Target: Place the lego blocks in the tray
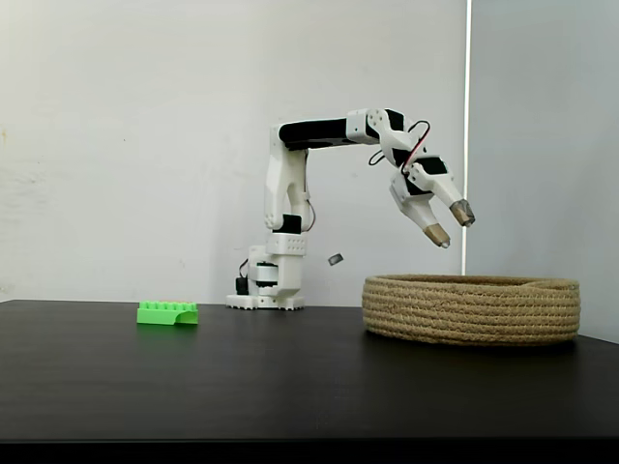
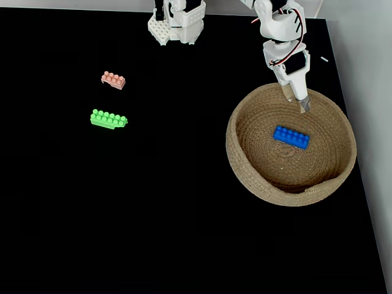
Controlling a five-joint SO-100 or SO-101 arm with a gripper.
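The rope tray [image 1: 471,309] [image 2: 245,162] sits on the right of the black table. A blue brick [image 2: 291,136] lies flat inside it. My gripper [image 1: 451,224] [image 2: 302,104] hangs open above the tray's far rim, fingers spread and holding nothing. The long green brick [image 1: 167,312] [image 2: 109,119] rests on the table at the left. Just beyond it, in the fixed view from above, lies the salmon-pink brick [image 2: 114,79].
The arm's white base [image 1: 268,285] [image 2: 177,24] stands at the back of the table, between the bricks and the tray. The table's right edge [image 2: 361,184] runs close beside the tray. A white wall rises behind.
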